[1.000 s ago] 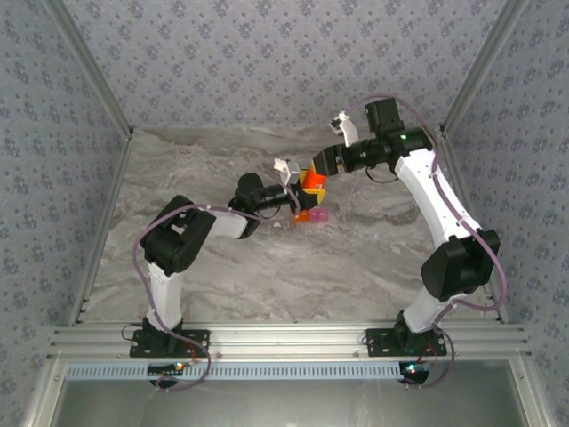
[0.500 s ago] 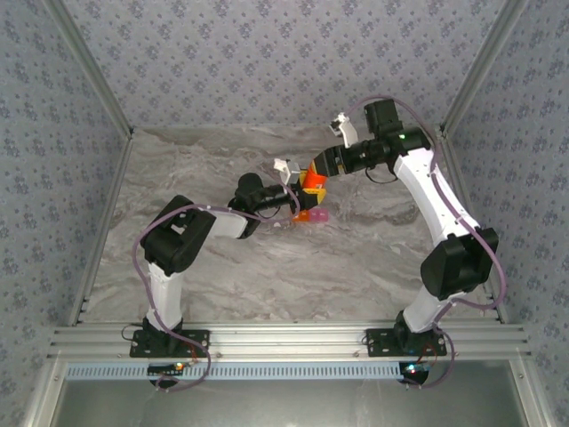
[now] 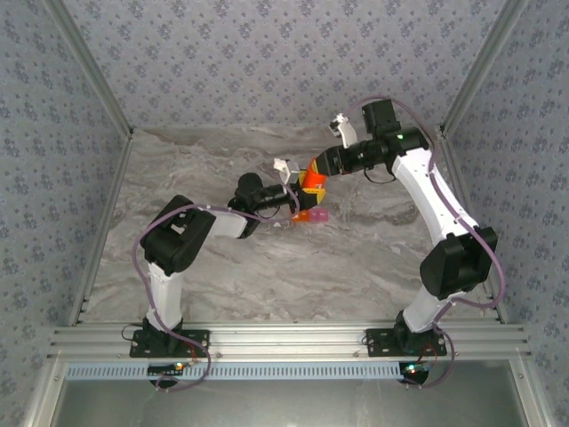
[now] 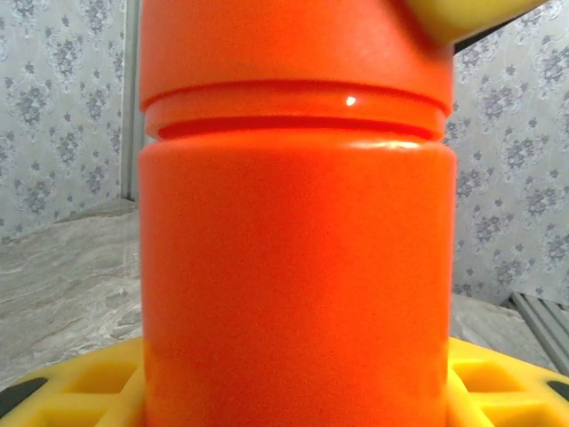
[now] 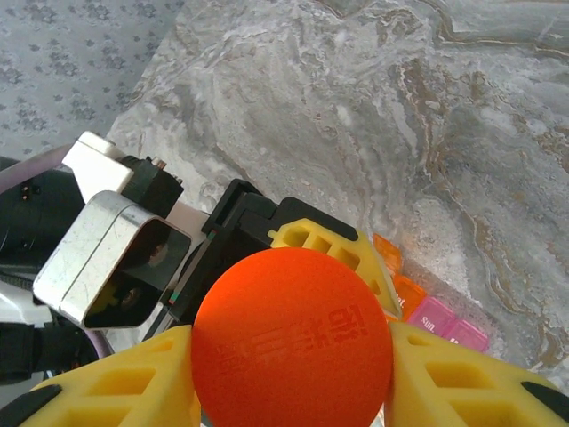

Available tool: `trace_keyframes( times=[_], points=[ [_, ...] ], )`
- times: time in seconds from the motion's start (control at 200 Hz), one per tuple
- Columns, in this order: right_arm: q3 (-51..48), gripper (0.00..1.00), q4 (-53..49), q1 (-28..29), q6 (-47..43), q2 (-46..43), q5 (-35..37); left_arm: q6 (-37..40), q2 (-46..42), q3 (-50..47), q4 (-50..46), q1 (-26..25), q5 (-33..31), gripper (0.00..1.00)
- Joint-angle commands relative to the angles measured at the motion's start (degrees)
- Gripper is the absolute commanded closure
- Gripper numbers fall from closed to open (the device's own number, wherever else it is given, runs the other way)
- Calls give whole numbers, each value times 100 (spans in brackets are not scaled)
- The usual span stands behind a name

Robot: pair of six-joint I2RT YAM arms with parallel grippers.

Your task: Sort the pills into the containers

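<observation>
An orange round bottle [image 3: 312,183] stands upright above the table between both arms. My left gripper [image 3: 300,197] is shut on its body [image 4: 293,267], with yellow fingers [image 4: 71,382] at either side. My right gripper [image 5: 292,365] comes from above, and its yellow fingers [image 5: 462,374] press both sides of the round cap [image 5: 292,342]. The containers [image 5: 436,311], a tiny joined orange and pink pill box, lie on the table just below the bottle, also seen as the small box [image 3: 312,215]. The pills are hidden.
The grey marbled table [image 3: 222,258] has patterned walls on three sides and a metal rail along the near edge. The left wrist camera housing [image 5: 107,258] sits close beside the bottle.
My right gripper's jaws have closed in onto the bottle's cap. The left gripper and the bottle have stayed in place.
</observation>
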Motion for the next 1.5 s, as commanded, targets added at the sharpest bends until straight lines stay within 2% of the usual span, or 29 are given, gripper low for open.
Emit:
trace_keyframes(
  times=[0.0,0.095,0.25,0.39,0.625,0.875,1.079,1.244,1.349,1.494],
  points=[
    [-320,58,56,255,860,80,822,511,-254,-106,297,-103,-433,100],
    [-764,58,355,442,1679,-42,1470,1006,-441,-269,119,-207,-839,100],
    [-1874,59,1700,667,3274,-471,1875,1183,-496,-341,51,-243,-984,100],
    [-1916,60,1757,845,3384,-528,2184,1195,-485,-315,8,-243,-958,100],
    [-1704,57,1570,799,3326,-434,1860,1162,-443,-279,12,-242,-952,100],
    [-1204,33,1424,193,3155,-613,1210,942,-376,-262,151,-181,-914,100],
    [-606,14,887,-218,2661,-872,559,709,-338,-297,329,-108,-882,100],
    [143,14,173,-222,1104,-458,-136,426,-246,-211,437,-66,-481,100],
    [534,16,-444,-84,-11,-160,100,275,-189,-100,419,-56,-231,100],
    [811,17,-766,-37,-599,93,102,199,-142,-40,403,-52,-141,100]
  ],
)
